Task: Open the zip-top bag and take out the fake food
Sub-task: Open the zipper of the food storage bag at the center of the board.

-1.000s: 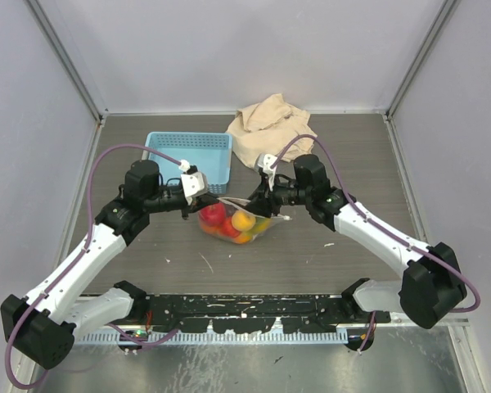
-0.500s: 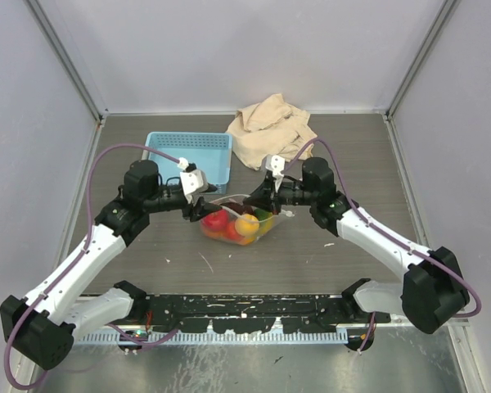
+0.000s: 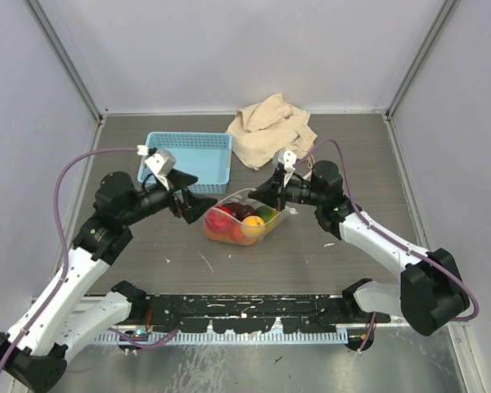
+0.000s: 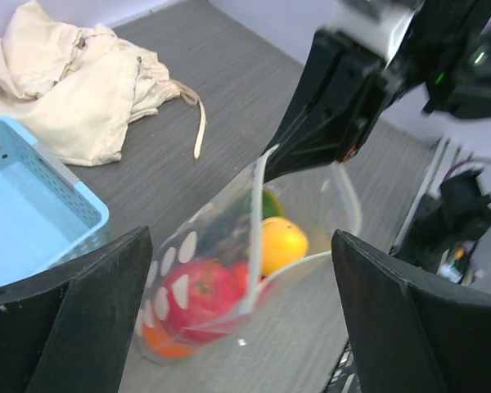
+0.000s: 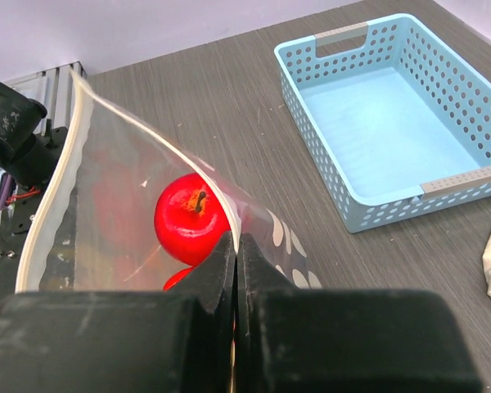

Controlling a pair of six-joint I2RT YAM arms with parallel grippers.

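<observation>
The zip-top bag (image 3: 266,227) stands on the table with its mouth open, clear with white dots (image 4: 184,250). Inside lies the fake food (image 3: 222,219): a red apple (image 4: 198,295), an orange-yellow fruit (image 4: 283,243), a green piece (image 4: 271,202) and an orange one low down. My right gripper (image 3: 267,196) is shut on the bag's right rim (image 5: 188,176), its fingertips (image 5: 222,254) pinching the plastic above the green piece. My left gripper (image 3: 199,200) is open just left of the bag, holding nothing; its wide-set fingers (image 4: 74,319) frame the bag.
A light blue perforated basket (image 3: 221,141) sits behind the bag, seen also in the right wrist view as the basket (image 5: 393,115). A beige cloth drawstring bag (image 3: 270,127) lies at the back, right of the basket. The arms' base rail runs along the near edge.
My left gripper opened, let go of the bag's left rim and drew back to the left. My right gripper closed on the right rim; the bag's mouth now gapes wider.
</observation>
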